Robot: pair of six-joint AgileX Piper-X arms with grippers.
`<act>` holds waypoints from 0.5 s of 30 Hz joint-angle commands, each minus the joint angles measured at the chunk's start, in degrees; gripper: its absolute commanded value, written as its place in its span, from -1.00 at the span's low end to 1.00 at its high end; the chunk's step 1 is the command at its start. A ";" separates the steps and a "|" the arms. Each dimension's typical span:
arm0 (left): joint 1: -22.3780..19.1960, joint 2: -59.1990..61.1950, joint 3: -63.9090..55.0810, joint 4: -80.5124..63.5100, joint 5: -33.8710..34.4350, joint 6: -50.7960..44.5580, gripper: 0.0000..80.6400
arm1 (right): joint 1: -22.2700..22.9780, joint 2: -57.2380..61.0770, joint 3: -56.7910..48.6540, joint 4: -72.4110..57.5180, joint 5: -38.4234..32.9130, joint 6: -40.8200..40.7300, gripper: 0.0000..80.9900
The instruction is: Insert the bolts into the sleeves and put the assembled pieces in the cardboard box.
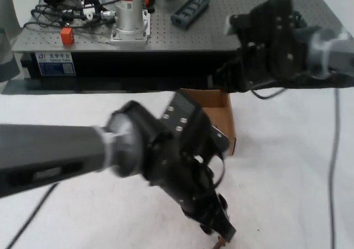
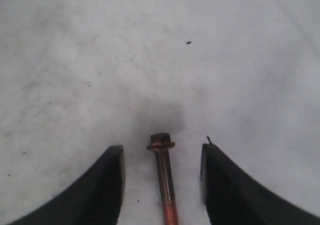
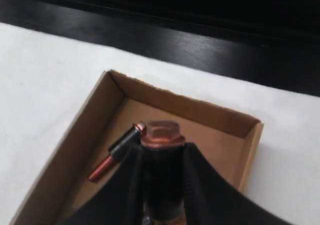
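From where I stand, the left arm comes in low from the side, and its left gripper (image 2: 161,150) hangs just above the white cloth (image 1: 287,177) at the near edge of the bench. Its claw is spread wide: the two dark fingers (image 2: 107,185) sit on either side of a loose bolt (image 2: 163,180) without touching it. That bolt is copper-coloured and lies flat on the cloth, its flanged hex head pointing away from the wrist and its threaded end running back between the fingers.

Farther back, the right gripper (image 3: 162,160) is poised over the cardboard box (image 3: 180,105), which sits open-topped on the cloth just in front of the dark edge of the perforated metal table (image 1: 232,27). This claw is pinching an assembled piece (image 3: 161,135) – a copper bolt head showing above a black sleeve, gripped at the sleeve from both sides and held roughly upright above the box's inside.

A second assembled piece (image 3: 117,152) already lies on the floor of the box, tilted toward one side wall – black sleeve at one end, bare copper thread sticking out at the other.

On the metal table behind, I can see a metal post (image 1: 128,11), an orange block (image 1: 67,35) near a tangle of cables, and a black slotted tray (image 1: 189,9)
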 commanded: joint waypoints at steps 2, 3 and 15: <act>-1.72 5.31 -5.71 5.95 -3.41 2.16 -0.14 | 0.90 5.41 -7.90 5.70 0.25 -1.65 -0.91; -1.86 6.11 -6.15 6.63 -3.41 2.48 -0.14 | 0.98 6.22 -8.99 7.27 0.39 -2.26 -0.91; -5.26 11.57 -6.95 8.85 -4.69 3.75 -0.14 | 1.30 8.55 -12.11 9.57 2.90 -4.99 -0.91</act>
